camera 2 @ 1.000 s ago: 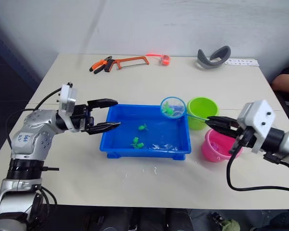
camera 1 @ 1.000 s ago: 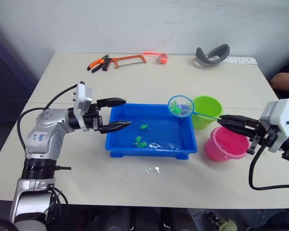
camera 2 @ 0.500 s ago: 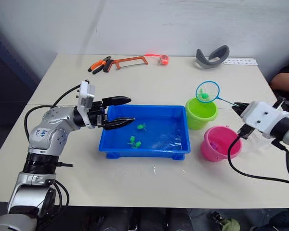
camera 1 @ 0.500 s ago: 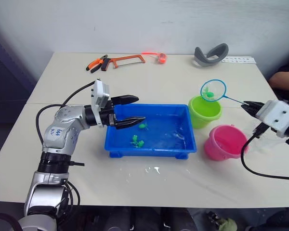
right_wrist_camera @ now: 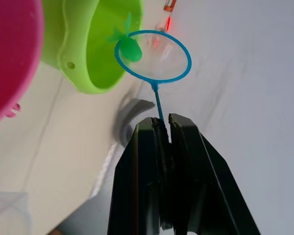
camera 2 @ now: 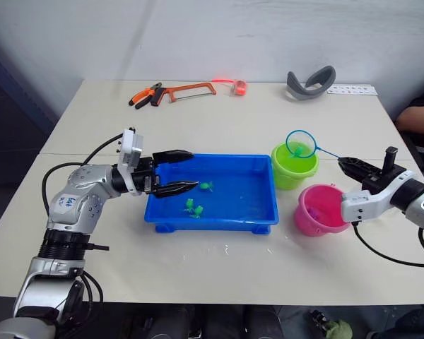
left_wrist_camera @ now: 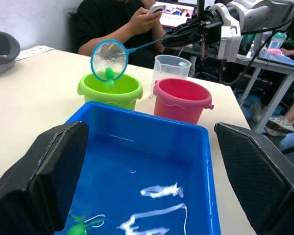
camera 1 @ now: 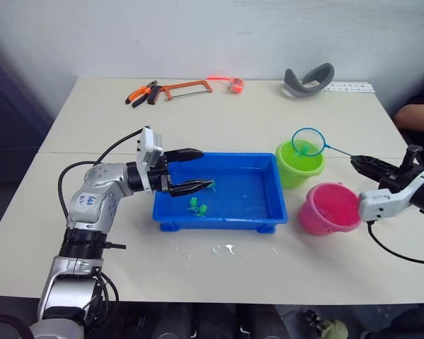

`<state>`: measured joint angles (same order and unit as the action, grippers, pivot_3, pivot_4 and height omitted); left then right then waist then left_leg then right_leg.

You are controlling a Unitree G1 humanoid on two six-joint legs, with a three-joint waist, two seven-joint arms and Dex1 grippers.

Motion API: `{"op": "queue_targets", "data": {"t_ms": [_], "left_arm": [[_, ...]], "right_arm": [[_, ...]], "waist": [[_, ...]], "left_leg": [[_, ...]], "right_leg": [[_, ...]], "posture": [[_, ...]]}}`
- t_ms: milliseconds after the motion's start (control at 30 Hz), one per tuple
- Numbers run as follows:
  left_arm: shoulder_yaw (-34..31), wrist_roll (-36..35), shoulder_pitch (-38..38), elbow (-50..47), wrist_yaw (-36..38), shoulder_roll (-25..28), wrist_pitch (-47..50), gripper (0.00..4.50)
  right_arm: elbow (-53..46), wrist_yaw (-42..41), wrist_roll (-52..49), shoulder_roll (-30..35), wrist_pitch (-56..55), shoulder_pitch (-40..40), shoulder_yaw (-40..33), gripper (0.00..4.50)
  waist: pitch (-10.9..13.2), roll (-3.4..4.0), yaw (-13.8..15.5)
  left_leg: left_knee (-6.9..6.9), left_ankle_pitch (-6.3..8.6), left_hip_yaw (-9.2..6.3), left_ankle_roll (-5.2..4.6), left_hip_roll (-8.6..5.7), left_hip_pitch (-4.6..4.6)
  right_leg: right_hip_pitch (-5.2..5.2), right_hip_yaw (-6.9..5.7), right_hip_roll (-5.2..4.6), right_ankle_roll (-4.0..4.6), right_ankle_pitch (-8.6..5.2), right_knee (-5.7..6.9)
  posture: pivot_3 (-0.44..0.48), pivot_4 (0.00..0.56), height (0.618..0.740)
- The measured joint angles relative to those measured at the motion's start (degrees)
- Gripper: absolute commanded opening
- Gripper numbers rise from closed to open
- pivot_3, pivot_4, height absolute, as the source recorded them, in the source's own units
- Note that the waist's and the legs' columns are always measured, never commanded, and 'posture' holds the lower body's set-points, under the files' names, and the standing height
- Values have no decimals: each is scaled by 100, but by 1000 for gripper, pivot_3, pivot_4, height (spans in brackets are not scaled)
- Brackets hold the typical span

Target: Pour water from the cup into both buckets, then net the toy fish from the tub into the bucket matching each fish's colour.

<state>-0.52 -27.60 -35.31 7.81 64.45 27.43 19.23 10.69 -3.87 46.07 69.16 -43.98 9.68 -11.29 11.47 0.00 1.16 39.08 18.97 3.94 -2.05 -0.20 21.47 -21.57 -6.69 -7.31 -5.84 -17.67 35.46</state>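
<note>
The right gripper (right_wrist_camera: 161, 128) pinches the thin handle of the net (camera 1: 308, 142) tight between its two black fingers. The blue hoop hangs right over the green bucket (camera 1: 301, 163), and a little green fish (right_wrist_camera: 130, 48) sits in the mesh at the edge of the hoop. So the job right now looks like tipping this fish into the bucket of its own colour. To do it well, the hoop should stay above the middle of the green bucket and go low before it turns over, so the fish falls inside and not on the table (camera 1: 219, 120). The turn should be slow, because the fish is wet and may stick to the mesh; a small shake may help. The pink bucket (camera 1: 331, 208) stands just beside the green one, so the net must not drift that way. The left gripper (camera 1: 189, 169) is wide open and holds nothing; it hovers over the left end of the blue tub (camera 1: 222, 222). A few green fish (camera 1: 196, 205) lie in the water in the tub. The clear cup (left_wrist_camera: 171, 71) stands behind the pink bucket, near a person's hands (left_wrist_camera: 147, 18).
</note>
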Motion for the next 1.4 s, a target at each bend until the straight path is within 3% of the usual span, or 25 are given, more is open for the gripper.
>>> {"op": "queue_targets", "data": {"t_ms": [67,300,567,733,833,967,1033,1067,1167,1400], "left_arm": [[24,43,8,70,50,-10,-120,4479],[45,82,19,265,76,-89,-298,4479],[46,92,0,509,210,-89,-397,4479],[46,95,-8,662,246,-110,-446,4479],[-5,76,-1,661,255,-107,-445,4479],[-400,-195,90,656,383,96,-352,4479],[-645,-307,222,652,498,288,-372,4479],[-809,-311,396,665,583,478,-433,4479],[-1071,-337,685,677,681,762,-543,4479],[-1607,-340,1283,658,644,1187,-716,4479]], "right_arm": [[149,708,544,168,-69,50,155,0],[547,1881,1401,329,-69,306,731,0],[820,2292,1748,622,-89,756,1287,0],[850,2311,1454,680,-99,712,1319,0],[843,1940,484,653,-141,528,1119,0],[309,575,-1738,544,11,395,1013,0],[-356,-423,-3338,338,580,313,1122,0],[-1087,-1212,-4813,115,1342,303,1192,0],[-2244,-2345,-6450,24,2735,494,1346,0],[-3300,-3513,-7227,-339,5311,1195,1977,0]], "waist": [[0,0,-3],[0,1,-19],[0,2,-39],[-1,2,-48],[0,1,-53],[0,1,-138],[0,1,-181],[0,1,-203],[0,1,-162],[0,0,-59]], "left_leg": [[-1,-1,0,2,0,0],[-3,-3,-1,4,2,0],[-3,-4,-1,6,5,0],[-3,-4,-1,7,11,0],[-3,-4,-2,8,15,1],[-3,-4,-5,8,27,-2],[-2,-3,-4,12,39,-7],[-2,-2,-4,14,47,-8],[3,-2,-10,14,50,-7],[4,14,-22,-10,15,5]], "right_leg": [[0,2,2,1,0,-1],[0,5,23,2,-1,-1],[0,11,37,2,-1,-2],[0,20,51,2,-1,-3],[0,20,55,2,-1,-5],[3,18,59,3,0,-6],[3,23,56,5,1,-4],[3,23,55,8,2,-2],[3,18,46,12,2,-1],[0,-7,-16,14,1,-12]], "posture": [[0,150,740],[0,150,740],[0,150,740],[0,150,740],[0,150,740],[0,150,740],[0,150,740],[0,150,740],[0,150,740],[0,150,740]]}}
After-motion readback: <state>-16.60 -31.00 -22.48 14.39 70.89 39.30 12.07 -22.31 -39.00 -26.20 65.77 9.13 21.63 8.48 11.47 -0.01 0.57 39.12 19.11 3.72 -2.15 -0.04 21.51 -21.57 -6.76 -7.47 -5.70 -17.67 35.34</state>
